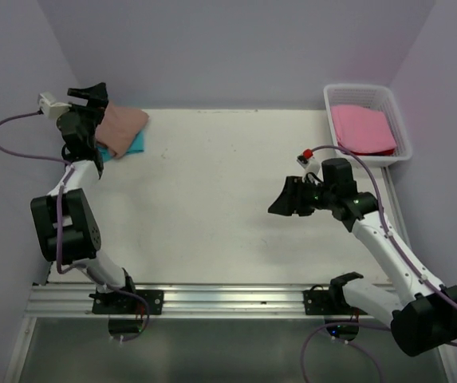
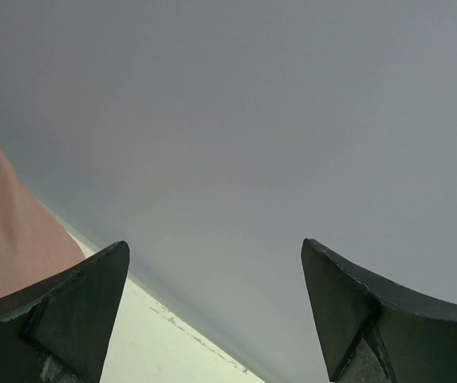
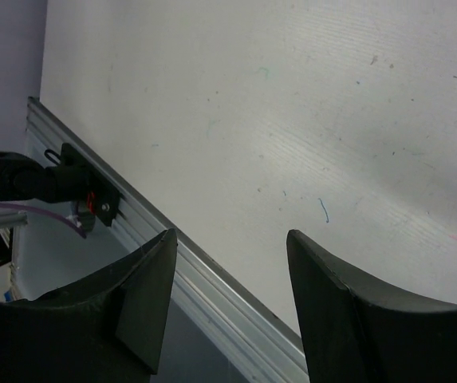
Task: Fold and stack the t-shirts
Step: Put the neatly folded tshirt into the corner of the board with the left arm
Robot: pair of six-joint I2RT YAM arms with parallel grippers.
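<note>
Salmon-brown folded cotton t-shirt [image 1: 124, 124] was laid on teal t-shirt [image 1: 135, 145], upper left of white counter [image 1: 212, 183]. Bright pink t-shirt [image 1: 362, 128] was kept in white plastic basket [image 1: 329, 100], upper right. Left tool [image 1: 89, 93] and right tool [image 1: 278, 206] were spread wide, nothing held.

We see white links and black joint housings on the left arm [image 1: 65, 227] and right arm [image 1: 388, 247], with black base plates bolted onto the aluminium rail [image 1: 228, 297]. Purple cables [image 1: 9, 150] loop off both. The left gripper [image 1: 92, 93] and right gripper [image 1: 278, 201] have matte black wedge fingers [image 3: 144, 303]. A red-marked white connector [image 1: 306, 156] caps the right wrist, away from the rail.
</note>
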